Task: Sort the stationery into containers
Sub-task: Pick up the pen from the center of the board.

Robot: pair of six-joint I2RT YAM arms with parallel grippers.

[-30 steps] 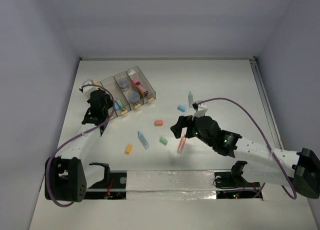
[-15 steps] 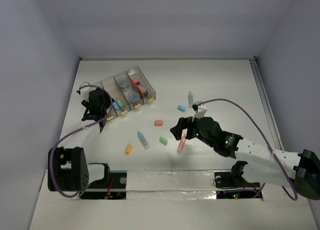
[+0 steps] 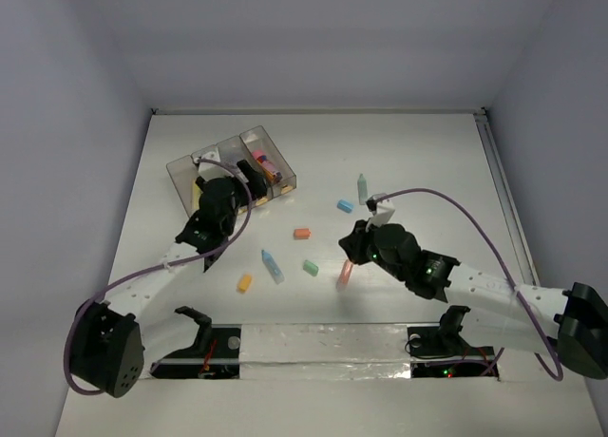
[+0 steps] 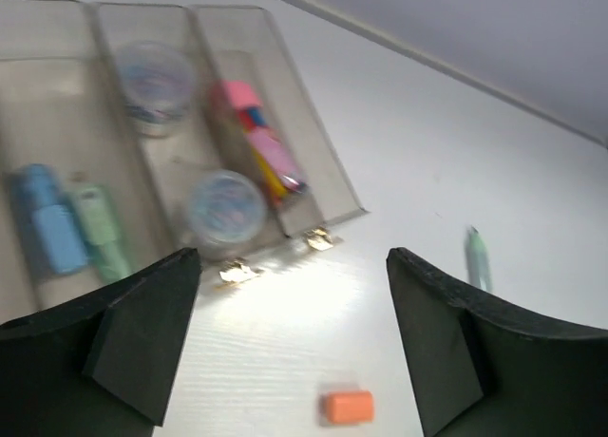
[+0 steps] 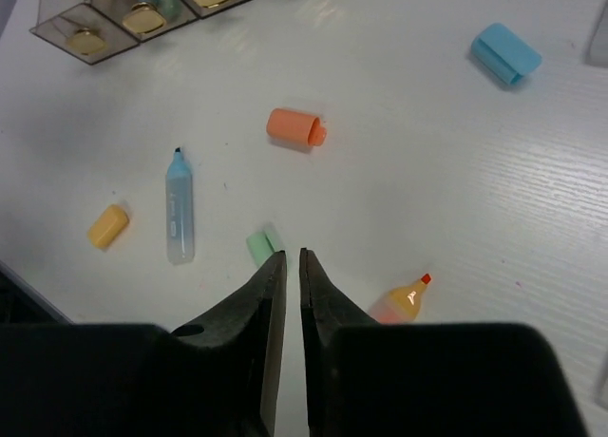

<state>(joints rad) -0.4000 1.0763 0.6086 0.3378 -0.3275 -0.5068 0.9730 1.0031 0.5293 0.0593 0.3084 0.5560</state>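
By tray (image 3: 180, 176), left hand (image 4: 294, 342) spread wide; right hand (image 5: 293, 263) pinched together.

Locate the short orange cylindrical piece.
Top view, mid-table: the short orange cylindrical piece lies loose between the clear smoky compartment tray and the small green block.

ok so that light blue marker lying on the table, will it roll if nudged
Probably, if pushed sideways: the blue marker seems to have a rounded barrel and lies flat on the smooth table. It looks like rigid plastic, likely light. Its glossy body may slip when gripped.
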